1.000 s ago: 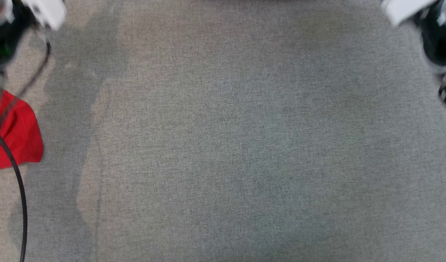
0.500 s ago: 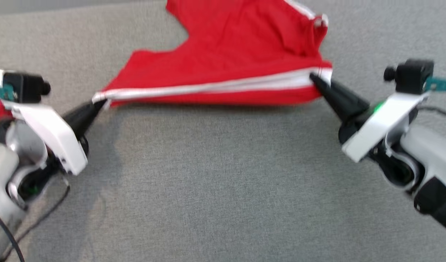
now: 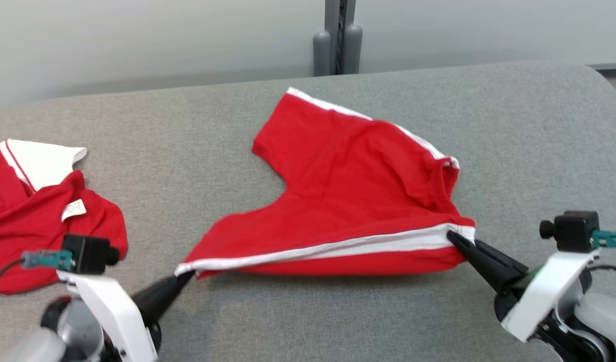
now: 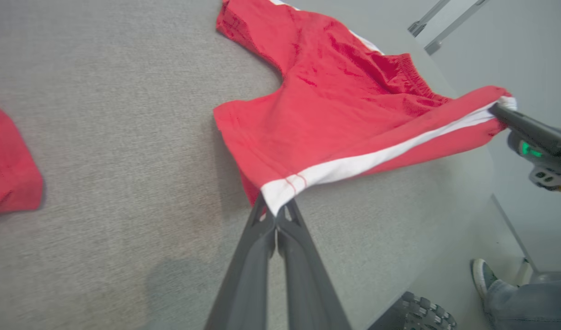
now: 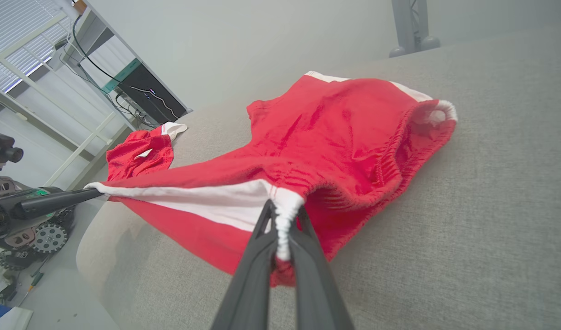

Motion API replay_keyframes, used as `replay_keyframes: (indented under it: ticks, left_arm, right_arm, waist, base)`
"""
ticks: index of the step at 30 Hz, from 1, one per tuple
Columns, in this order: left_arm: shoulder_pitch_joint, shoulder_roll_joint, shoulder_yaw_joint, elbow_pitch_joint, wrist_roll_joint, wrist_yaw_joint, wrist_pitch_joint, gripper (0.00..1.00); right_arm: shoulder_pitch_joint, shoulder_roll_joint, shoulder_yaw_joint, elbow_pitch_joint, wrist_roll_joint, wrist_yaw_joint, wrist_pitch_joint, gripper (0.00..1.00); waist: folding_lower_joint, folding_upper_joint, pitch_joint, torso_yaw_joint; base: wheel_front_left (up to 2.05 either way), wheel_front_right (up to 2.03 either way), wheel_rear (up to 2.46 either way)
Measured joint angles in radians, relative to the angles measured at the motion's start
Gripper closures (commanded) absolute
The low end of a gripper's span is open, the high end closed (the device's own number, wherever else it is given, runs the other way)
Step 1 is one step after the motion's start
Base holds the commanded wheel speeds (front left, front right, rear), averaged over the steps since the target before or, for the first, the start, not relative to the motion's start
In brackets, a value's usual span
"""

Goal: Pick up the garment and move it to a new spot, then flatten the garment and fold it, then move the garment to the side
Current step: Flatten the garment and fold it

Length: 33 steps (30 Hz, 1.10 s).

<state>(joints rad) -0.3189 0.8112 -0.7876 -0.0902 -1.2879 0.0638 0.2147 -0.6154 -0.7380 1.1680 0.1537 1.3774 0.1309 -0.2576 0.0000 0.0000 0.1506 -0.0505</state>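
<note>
In the head view the garment (image 3: pixel 358 201) (red shorts with a white stripe (image 3: pixel 338 249) along the side) lies in the middle of the grey bench (image 3: pixel 514 125). Its far part rests on the surface, and its near edge is raised and stretched between the two arms. The left pincer (image 3: pixel 184 275) is closed on the hem end of the stripe and the right pincer (image 3: pixel 453 236) on the end at the waistband (image 3: pixel 451 191). A second red garment (image 3: pixel 36 221) lies well apart at the left of the bench. In the left wrist view the two dark fingers meet on the white corner with the fabric nipped between them, and the stripe runs tight toward the other pincer. A person's shoe (image 4: pixel 484 275) shows low down beside the bench. In the right wrist view the fingers are pressed together on the gathered white end of the waistband, and the red cloth below the stripe hangs in a loose fold. I judge that the moving step is nearly done and the flattening is at its start — the shorts are at a spot but not yet flat. The next move calls for equal tension in both arms — drawing the edge toward the robot and lowering it level, so that the hanging layer spreads without a trapped crease, and only then letting go.
</note>
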Motion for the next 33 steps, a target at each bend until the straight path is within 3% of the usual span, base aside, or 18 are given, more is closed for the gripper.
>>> replay_keyframes:
  ticks: [10,16,21,25,33]
  left_arm:
    - [0.182,0.077,0.021,-0.203,-0.069,0.078,-0.063,1.00]
    - [0.173,0.091,0.020,-0.225,-0.057,0.095,-0.044,1.00]
    - [0.090,0.084,0.026,-0.198,-0.032,0.086,-0.004,1.00]
    - [0.017,0.063,0.039,-0.163,-0.042,0.051,0.036,1.00]
    - [-0.174,0.064,0.037,-0.052,-0.051,-0.004,0.210,1.00]
  right_arm:
    - [0.311,-0.050,-0.239,-0.133,-0.058,0.000,-0.003,1.00]
    - [0.360,-0.049,-0.253,-0.150,-0.101,0.000,-0.003,1.00]
    - [0.330,-0.031,-0.249,-0.147,-0.109,0.000,0.025,1.00]
    - [0.303,-0.013,-0.253,-0.129,-0.093,0.000,0.067,1.00]
    - [0.192,0.027,-0.262,-0.102,-0.061,0.000,0.201,1.00]
  waist:
    - [0.0000,0.0000,-0.044,0.026]
    - [0.0000,0.0000,-0.044,0.019]
    - [0.0000,0.0000,-0.025,0.006]
    - [0.0000,0.0000,-0.001,-0.013]
    - [0.0000,0.0000,0.066,-0.066]
  base:
    - [0.00,0.00,0.00]
    - [0.00,0.00,0.00]
    - [0.00,0.00,0.00]
    - [0.00,0.00,0.00]
    - [0.00,0.00,0.00]
